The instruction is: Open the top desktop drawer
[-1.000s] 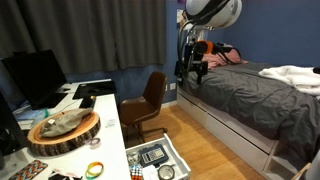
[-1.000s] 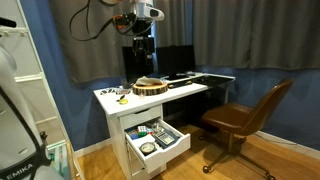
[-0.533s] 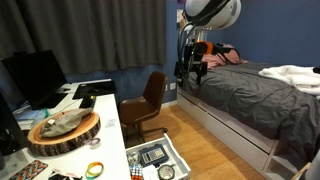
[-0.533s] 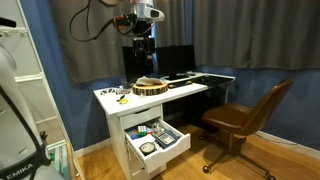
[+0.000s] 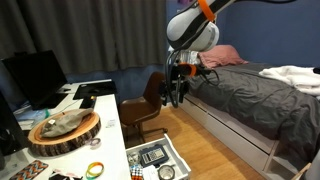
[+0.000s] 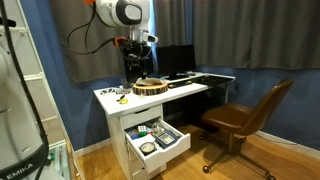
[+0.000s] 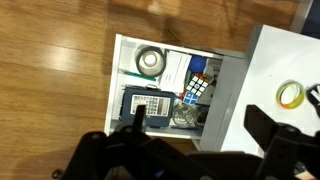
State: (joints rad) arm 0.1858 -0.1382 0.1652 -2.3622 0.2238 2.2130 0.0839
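Pincer spread wide, empty, above the pulled-out second desktop drawer.

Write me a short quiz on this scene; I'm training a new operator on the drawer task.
1. True or false: the second desktop drawer is shut.
2. Which of these lies in the drawer? A) a Rubik's cube B) a pair of scissors C) a mug
3. Fill in: in the wrist view the gripper has its jaws ____, with nothing between them.
Key: 1 false, it stands pulled out; 2 A; 3 open.
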